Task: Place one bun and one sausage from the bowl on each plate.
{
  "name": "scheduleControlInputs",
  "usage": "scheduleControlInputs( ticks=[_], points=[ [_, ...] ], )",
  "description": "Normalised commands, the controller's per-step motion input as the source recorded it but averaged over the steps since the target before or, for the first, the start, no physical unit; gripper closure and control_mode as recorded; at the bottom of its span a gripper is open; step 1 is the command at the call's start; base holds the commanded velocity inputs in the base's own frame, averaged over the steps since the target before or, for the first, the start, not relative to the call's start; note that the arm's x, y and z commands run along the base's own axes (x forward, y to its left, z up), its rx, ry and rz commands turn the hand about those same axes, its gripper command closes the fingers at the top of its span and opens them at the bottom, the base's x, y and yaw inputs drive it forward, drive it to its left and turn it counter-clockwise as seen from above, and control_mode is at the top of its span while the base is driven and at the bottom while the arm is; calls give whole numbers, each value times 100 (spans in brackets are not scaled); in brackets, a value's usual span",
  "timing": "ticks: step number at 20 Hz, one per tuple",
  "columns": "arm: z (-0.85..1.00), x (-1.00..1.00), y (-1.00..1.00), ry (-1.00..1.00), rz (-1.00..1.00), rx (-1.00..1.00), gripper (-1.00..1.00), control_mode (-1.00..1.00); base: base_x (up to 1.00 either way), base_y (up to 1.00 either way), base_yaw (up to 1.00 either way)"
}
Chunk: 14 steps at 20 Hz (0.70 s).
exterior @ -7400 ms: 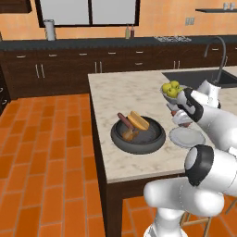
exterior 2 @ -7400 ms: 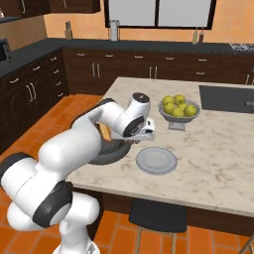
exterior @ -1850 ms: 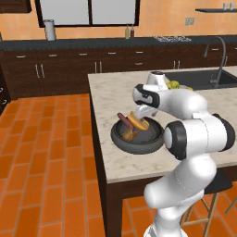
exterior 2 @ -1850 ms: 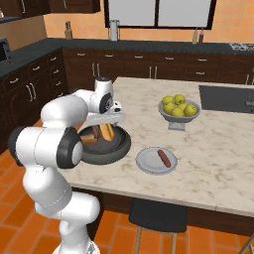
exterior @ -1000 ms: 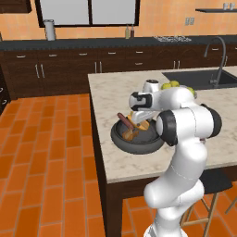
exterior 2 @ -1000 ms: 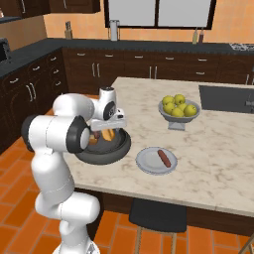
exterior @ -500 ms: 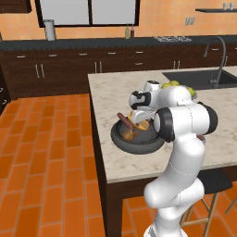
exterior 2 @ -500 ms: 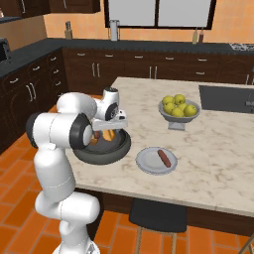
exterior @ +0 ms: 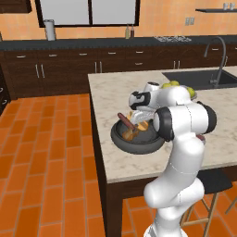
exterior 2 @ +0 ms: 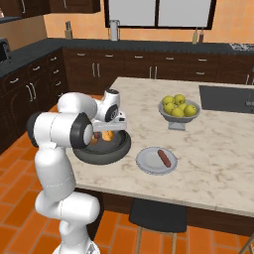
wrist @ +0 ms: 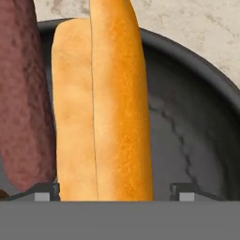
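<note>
We see the gripper (wrist: 114,191) low inside the bowl (wrist: 197,140), its two tips spread wide on either side of a bun (wrist: 103,108) without touching it, so it holds nothing. A sausage (wrist: 21,98) lies against this bun on one side, both propped up on the rim of the bowl. Further out, the bowl sits near the counter (exterior 2: 218,149) edge, and just beside it the pale plate (exterior 2: 148,162) carries another sausage (exterior 2: 163,158), with the fruit bowl (exterior 2: 178,110) behind.
</note>
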Motion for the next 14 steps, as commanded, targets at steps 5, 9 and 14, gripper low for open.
scheduleControlInputs(
  ticks=[5,9,14],
  points=[
    [-2,0,0,1,0,1,100,-100,0,0,0],
    [20,-9,0,4,-4,0,100,-100,0,0,0],
    [52,-38,-29,3,-3,0,100,-100,0,0,0]
  ],
)
